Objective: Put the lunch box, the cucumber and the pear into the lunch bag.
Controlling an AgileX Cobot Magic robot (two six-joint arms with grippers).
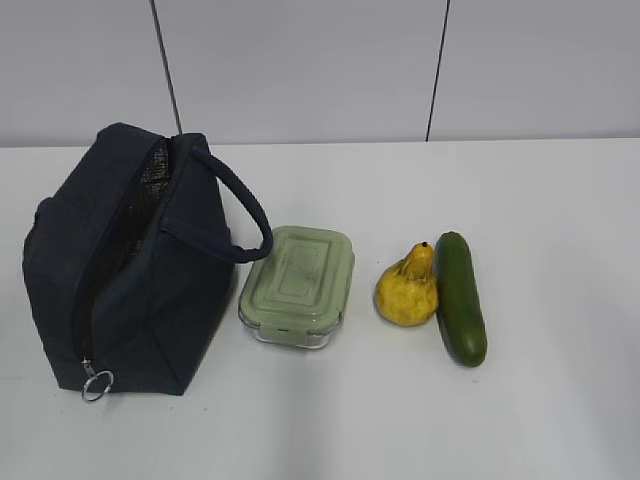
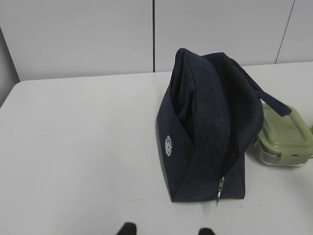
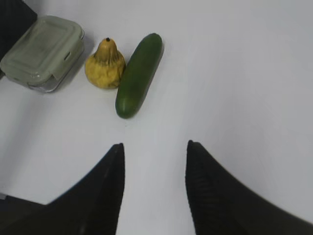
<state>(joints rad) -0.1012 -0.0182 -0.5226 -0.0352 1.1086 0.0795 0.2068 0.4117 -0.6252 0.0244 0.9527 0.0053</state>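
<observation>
cucumber [image 3: 139, 74] touching pear [image 3: 104, 65] at three o'clock of spread, empty right gripper [image 3: 154, 149]; left gripper [image 2: 166, 230] state unclear.

The lunch bag [image 1: 120, 265] stands at the left of the bench [image 1: 560, 200], its zipper partly open along the top, and its loop handle [image 1: 240, 215] arches out to the right, over the back left corner of the lunch box [image 1: 298, 285]. The box sits just beside the bag, with little room between them. Right of the box a narrow strip of bench lies bare before the pear [image 1: 408, 288], which touches the cucumber [image 1: 460, 297]. Beyond the cucumber and in front of the whole row, the bench lies open.
</observation>
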